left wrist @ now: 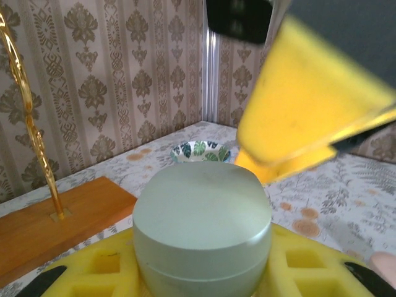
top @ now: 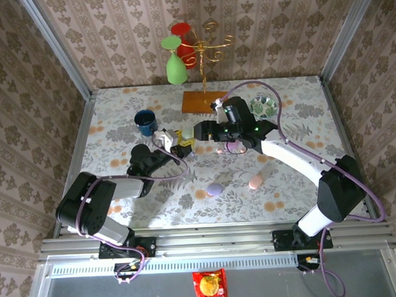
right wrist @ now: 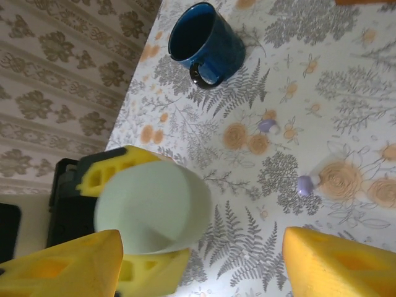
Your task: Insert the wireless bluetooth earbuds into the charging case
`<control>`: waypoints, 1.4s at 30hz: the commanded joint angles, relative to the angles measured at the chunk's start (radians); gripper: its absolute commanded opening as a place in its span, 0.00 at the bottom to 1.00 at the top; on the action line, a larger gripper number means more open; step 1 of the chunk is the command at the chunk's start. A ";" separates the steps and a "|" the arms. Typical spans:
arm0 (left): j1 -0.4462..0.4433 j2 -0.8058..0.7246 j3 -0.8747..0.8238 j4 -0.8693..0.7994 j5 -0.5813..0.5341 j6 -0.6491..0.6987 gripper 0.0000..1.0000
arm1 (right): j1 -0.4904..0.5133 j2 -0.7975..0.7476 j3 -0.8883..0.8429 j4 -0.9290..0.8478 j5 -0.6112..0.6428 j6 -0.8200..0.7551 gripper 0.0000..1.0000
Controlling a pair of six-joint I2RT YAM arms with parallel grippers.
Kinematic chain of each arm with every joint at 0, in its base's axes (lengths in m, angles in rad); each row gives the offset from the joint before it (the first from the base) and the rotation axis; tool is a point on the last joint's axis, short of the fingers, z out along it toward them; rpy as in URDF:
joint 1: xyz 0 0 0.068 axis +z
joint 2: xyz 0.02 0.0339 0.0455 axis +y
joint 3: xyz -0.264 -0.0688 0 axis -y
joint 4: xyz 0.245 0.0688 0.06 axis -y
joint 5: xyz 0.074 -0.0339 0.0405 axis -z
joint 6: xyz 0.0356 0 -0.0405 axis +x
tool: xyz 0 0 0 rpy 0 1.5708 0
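1. The left claw (top: pixel 170 142) is clamped on a pale green charging case (left wrist: pixel 201 229). Its yellow foam fingers (left wrist: pixel 93 266) press the case low down from both sides.
2. The case sits upright in that grip with its flat top up. A thin seam runs round it near the bottom.
3. The right claw (right wrist: pixel 203 242) is spread wide, with nothing between its yellow fingers (right wrist: pixel 62 263). The green case lies just beyond its left fingertip.
4. From above, the right claw's tips are just beside the left claw, on its right.
5. Two wireless earbuds lie on the floral tablecloth (right wrist: pixel 346 93) ahead of the right claw. One lilac earbud (right wrist: pixel 267 125) lies farther out, and a second lilac earbud (right wrist: pixel 304 184) lies nearer the claw.
6. The two earbuds are apart from each other. Neither touches the case or a claw.
7. A blue mug (right wrist: pixel 207 43) stands upright farther ahead of the right claw, beyond the earbuds. Its handle is turned toward the claw.
8. A lilac egg-shaped case (top: pixel 215 189) and a pink egg-shaped case (top: pixel 255 181) lie on the cloth behind the right claw, toward the arm bases. They are near each other and well apart from both claws.
9. A leaf-patterned bowl (left wrist: pixel 199 150) sits past the left claw, directly behind the held case.
10. A wooden base (left wrist: pixel 55 223) lies to the left of that claw, and a gold stand (left wrist: pixel 25 105) rises from it.
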 commanded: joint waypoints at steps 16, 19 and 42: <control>-0.027 -0.056 0.022 0.049 0.078 0.002 0.36 | -0.049 0.086 -0.132 0.488 -0.319 0.412 0.52; -0.027 -0.057 0.017 0.046 0.084 0.014 0.36 | -0.057 0.085 -0.144 0.495 -0.308 0.419 0.36; -0.099 -0.090 -0.049 -0.236 0.010 0.196 0.98 | -0.228 -0.078 -0.429 0.260 0.053 0.234 0.23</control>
